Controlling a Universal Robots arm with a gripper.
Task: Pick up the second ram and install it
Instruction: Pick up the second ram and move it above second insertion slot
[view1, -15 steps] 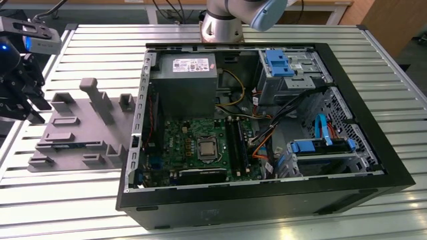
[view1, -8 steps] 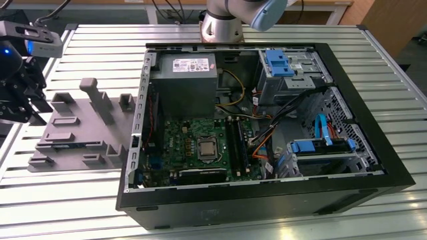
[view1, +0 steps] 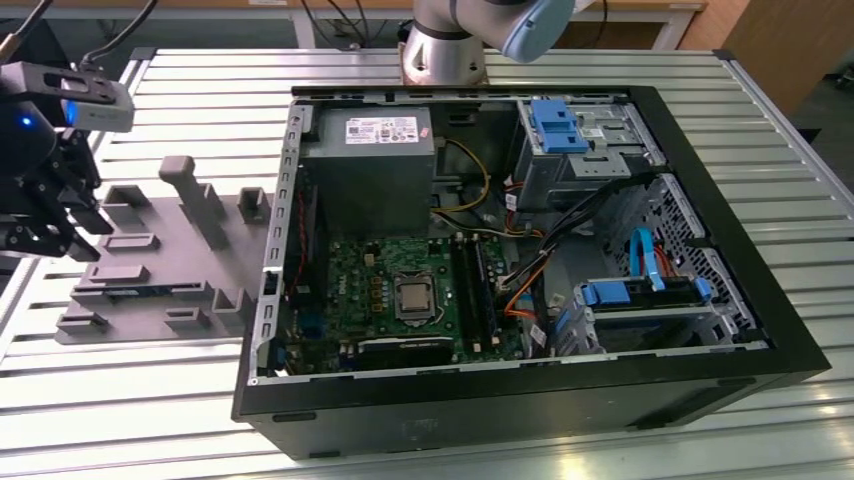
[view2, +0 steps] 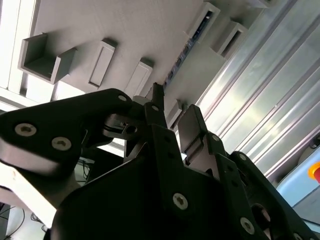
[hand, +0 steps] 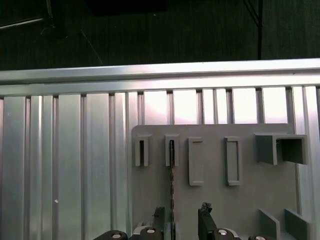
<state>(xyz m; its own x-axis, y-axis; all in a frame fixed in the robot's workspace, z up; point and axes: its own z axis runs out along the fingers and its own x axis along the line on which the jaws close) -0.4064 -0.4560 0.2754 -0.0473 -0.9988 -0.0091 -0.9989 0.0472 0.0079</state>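
Gripper (hand: 182, 215) fingers (hand: 204, 217) hung spread over the ram (hand: 172, 197), edge-up in its grey holder (hand: 250, 200), ungrasped. I judged pickup barely begun; fitting it into the computer (view1: 534, 415) not yet done.

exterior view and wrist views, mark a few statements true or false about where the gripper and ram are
1. The gripper hangs over the grey holder. True.
2. The gripper holds the ram. False: the ram stands on edge in a holder slot, and the gripper is open with nothing in it.
3. The case lies open with its motherboard showing. True.
4. The holder sits at the exterior view's right of the case. False: it sits at the exterior view's left of the case.
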